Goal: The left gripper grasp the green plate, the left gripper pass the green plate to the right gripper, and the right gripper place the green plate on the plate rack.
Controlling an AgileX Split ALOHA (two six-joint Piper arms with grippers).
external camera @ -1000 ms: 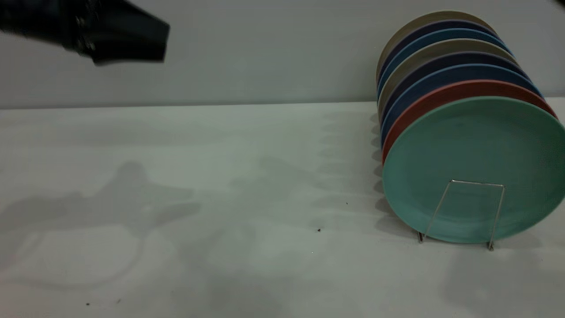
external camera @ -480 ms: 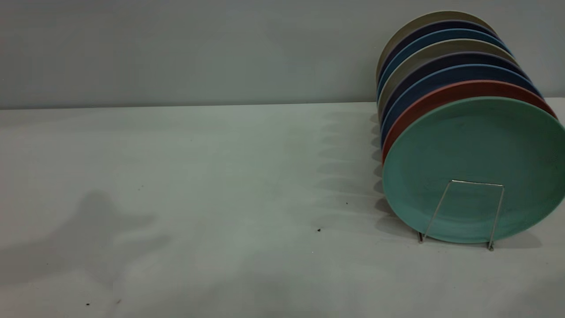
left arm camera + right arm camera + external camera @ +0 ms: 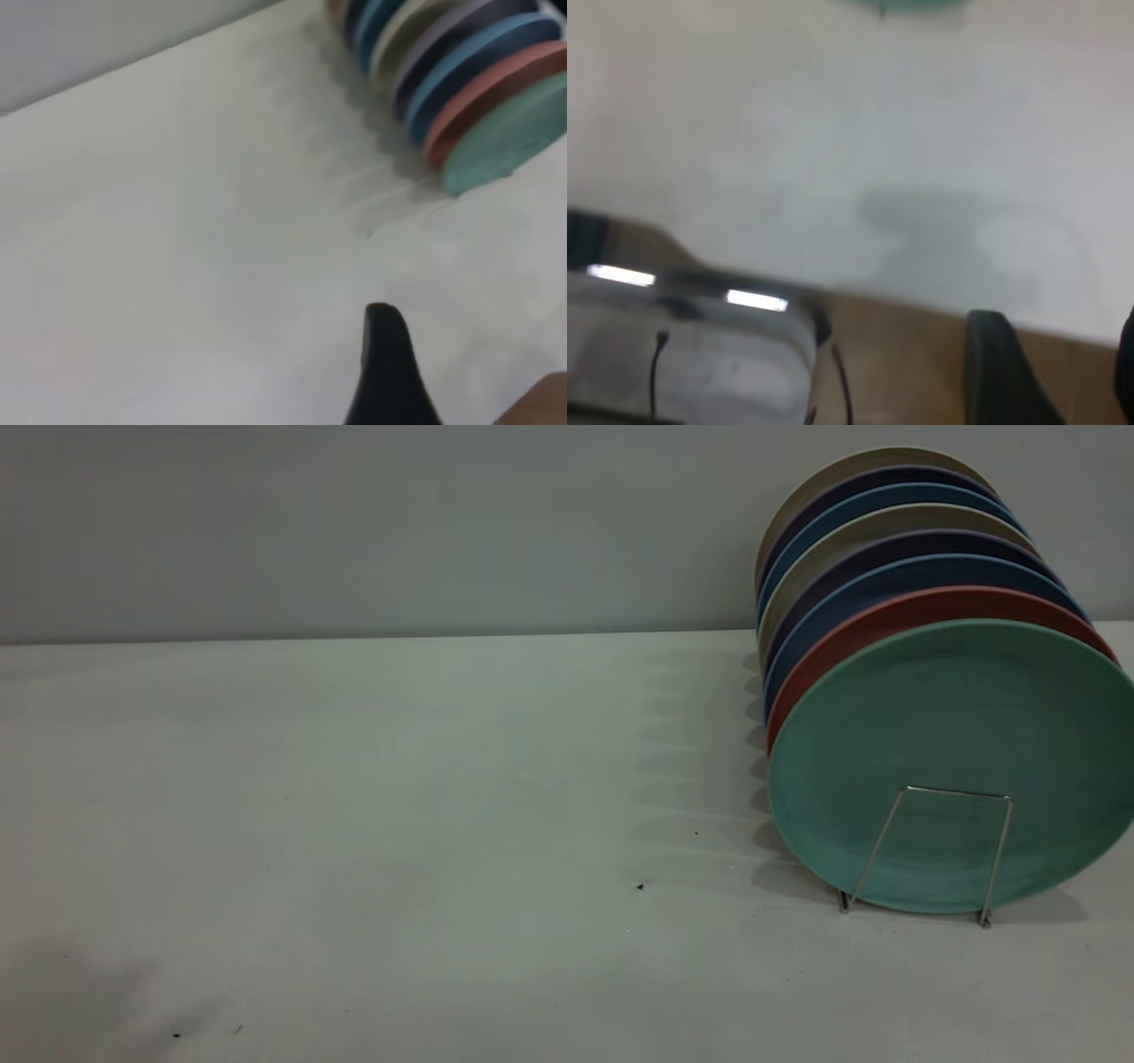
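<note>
Plate status first: green plate (image 3: 957, 726) standing on edge in the front slot of the plate rack (image 3: 957, 789), face toward the exterior camera, slightly tilted back against the salmon plate (image 3: 850, 633) just behind. More plates, blue (image 3: 886, 576) and grey-beige, lined up behind that, all on edge in one row. Front wire loop of the rack across the lower part of the green face, feet on the table (image 3: 399, 779).

Task by the look of it: done. Plate racked, nothing holding it.

Arms: neither in the exterior view.
- Left gripper (image 3: 383, 354): over bare table, well apart from the rack. Open or shut: cannot tell from its wrist view. Nothing seen in its hold. Green plate (image 3: 505, 142) off ahead and to one side, at the near end of the row.
- Right gripper (image 3: 1054, 323): back past the table edge, over brown floor, jaws about half open, most likely stopped on something. Only a sliver of green plate (image 3: 912, 5) visible across the table, far off.

Key relation, should any further move be wanted: plate on edge, so rim uppermost and face vertical; row axis running away from the exterior camera toward the wall (image 3: 354, 522). Rack on the right arm's side of the table, so right arm likely nearer, though neither close. Approach to the rim from above, jaws straddling the plate's thickness; salmon neighbour touching or nearly so behind, hence little room on that side.

Risk, as a guess: front slot held only by the single loop, so a nudge forward likely to tip the plate out.
</note>
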